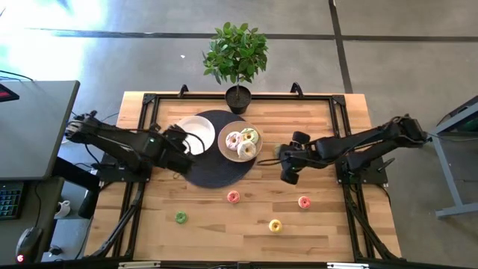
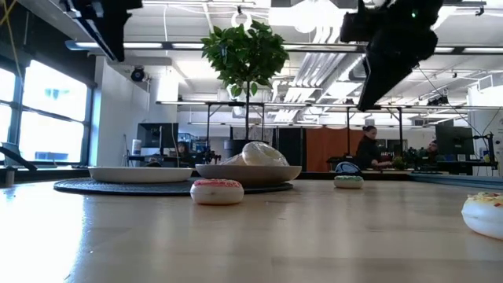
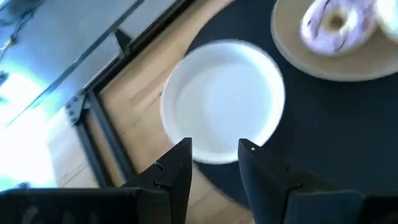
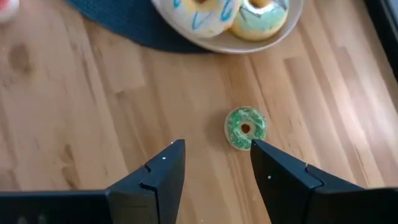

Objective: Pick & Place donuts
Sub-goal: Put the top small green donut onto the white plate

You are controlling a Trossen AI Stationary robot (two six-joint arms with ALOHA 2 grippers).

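Observation:
Three larger donuts, pink (image 1: pixel 234 140), pale green (image 1: pixel 249 136) and white (image 1: pixel 246 150), lie on a tan plate (image 1: pixel 224 149). A tiny green donut (image 4: pixel 245 127) lies flat on the wood just ahead of my right gripper (image 4: pixel 217 146), which hovers open to the right of that plate (image 1: pixel 286 166). More tiny donuts lie flat nearer the near edge: pink (image 1: pixel 233 196), red (image 1: pixel 304 202), green (image 1: pixel 181 217), yellow (image 1: pixel 275 225). My left gripper (image 3: pixel 214 146) hangs open over the near-left rim of the white plate (image 3: pixel 224 99), also seen in the high view (image 1: pixel 181 142).
Both plates sit on a round dark mat (image 1: pixel 216 170) in the table's far middle. A potted plant (image 1: pixel 237 56) stands at the far edge behind them. A black frame rail (image 1: pixel 149 101) borders the tabletop. People show in the room beyond (image 2: pixel 368 149).

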